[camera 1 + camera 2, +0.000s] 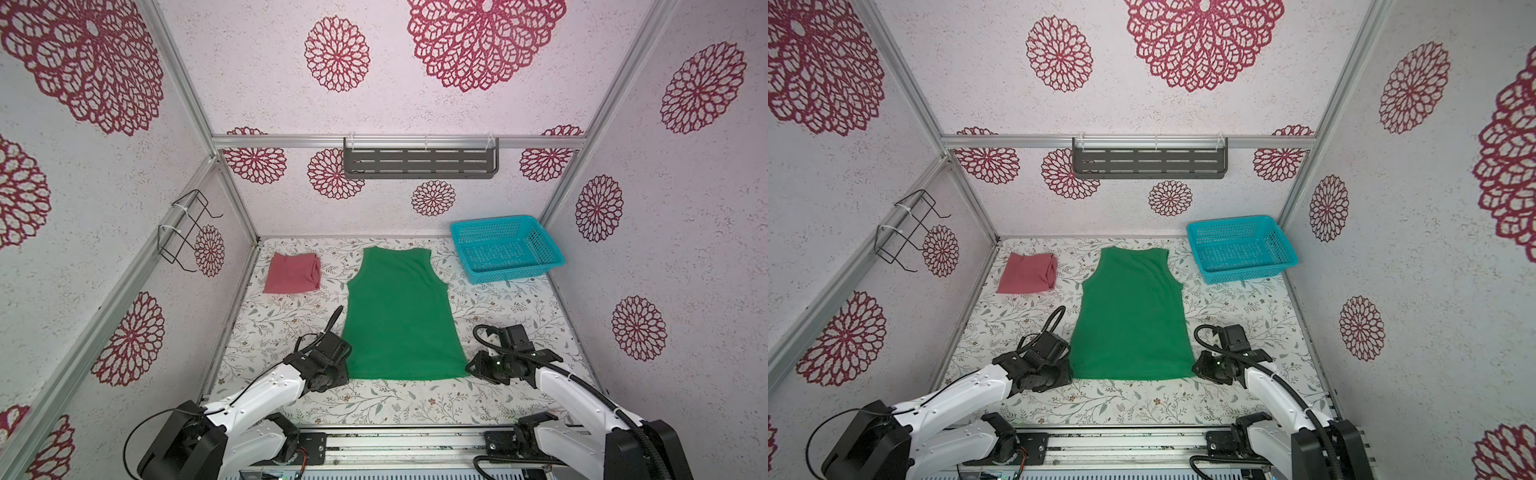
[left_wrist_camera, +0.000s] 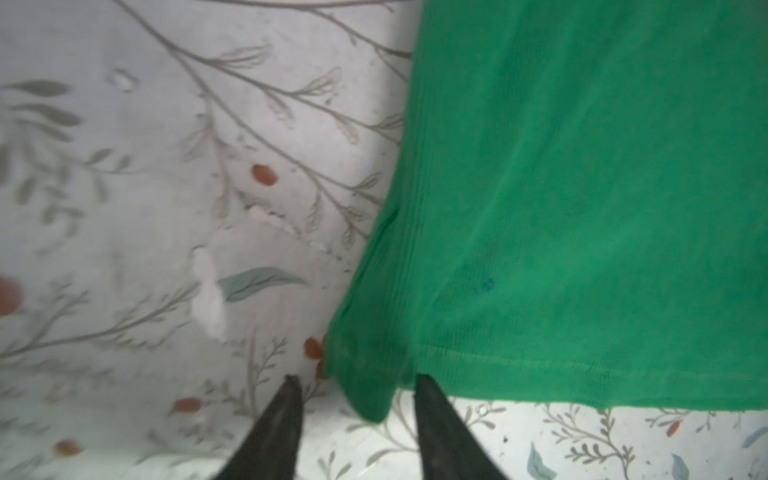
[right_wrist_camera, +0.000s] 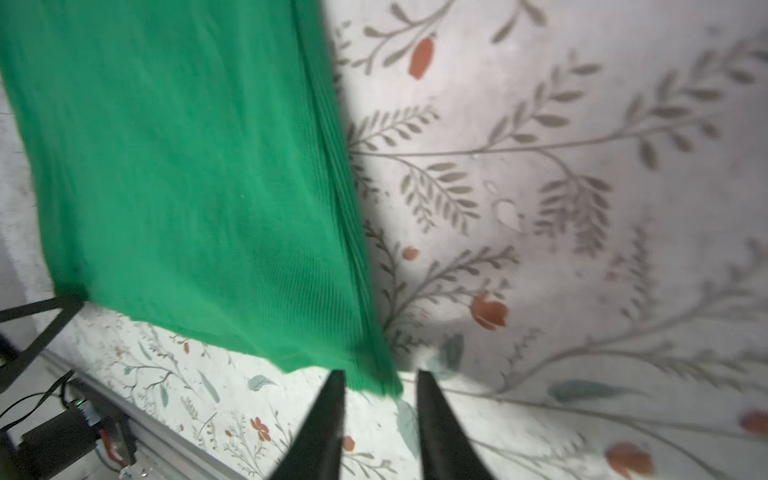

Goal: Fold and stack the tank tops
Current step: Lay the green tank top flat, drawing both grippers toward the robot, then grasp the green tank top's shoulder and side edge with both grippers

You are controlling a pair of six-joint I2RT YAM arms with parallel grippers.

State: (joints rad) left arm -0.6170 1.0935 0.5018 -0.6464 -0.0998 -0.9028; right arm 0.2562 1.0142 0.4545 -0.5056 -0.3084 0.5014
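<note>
Both pairs of jaws stood parted, clamping nothing. The left gripper [image 2: 358,378] had the near left hem corner of the green tank top [image 1: 401,324] drooping loose between its two dark fingers [image 2: 274,432]. The right gripper [image 3: 381,374] had the opposite hem corner lying just at its fingertips, with a clear gap showing on either side.

Each arm reached forward low from the rail at the table's [image 1: 415,399] near edge, wrist bent downward, one at each end of the hem. In both top views the black wrist bodies covered the fingertips, so only the wrist cameras showed the gap and the cloth corners. The right wrist view also caught a strip of the rail and a black box with cables, off to the side of the jaws.

The green top lay flat and spread out, stretching away from both grippers with its neck at the far end. The top views alone showed the pink tank top [image 1: 293,273], folded into a small square, well beyond the left jaws and apart from the green one. They also showed the turquoise basket [image 1: 511,272], well beyond the right jaws, its mesh floor bare.
</note>
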